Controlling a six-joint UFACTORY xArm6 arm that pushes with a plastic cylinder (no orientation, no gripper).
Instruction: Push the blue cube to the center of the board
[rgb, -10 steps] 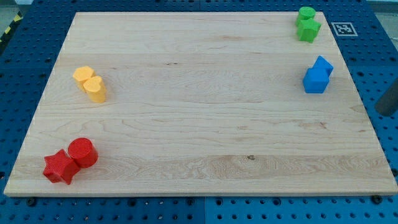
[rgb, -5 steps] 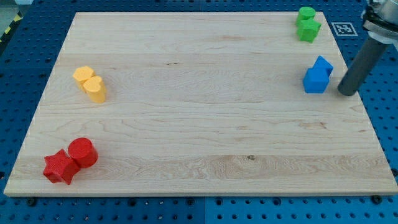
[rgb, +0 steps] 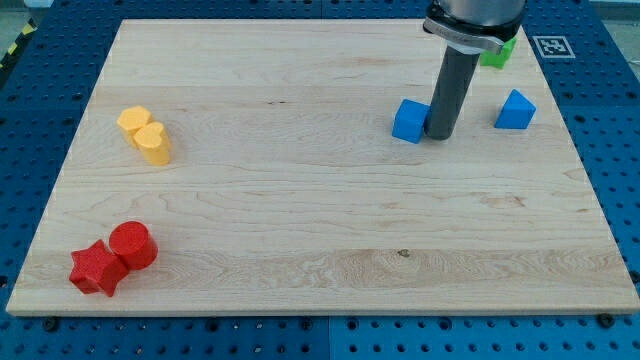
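Observation:
The blue cube sits on the wooden board, right of centre in the upper half. My tip stands on the board touching the cube's right side. A second blue block, wedge-shaped, lies apart further to the view's right. The rod rises toward the view's top and hides most of the green blocks.
A green block peeks out behind the rod at the top right. Two yellow blocks lie at the left. A red cylinder and a red star sit at the bottom left. A marker tag lies off the board's top right corner.
My tip has swept from the board's right edge leftward, pushing the blue cube away from the other blue block and toward the centre. The other blue block stayed near its place.

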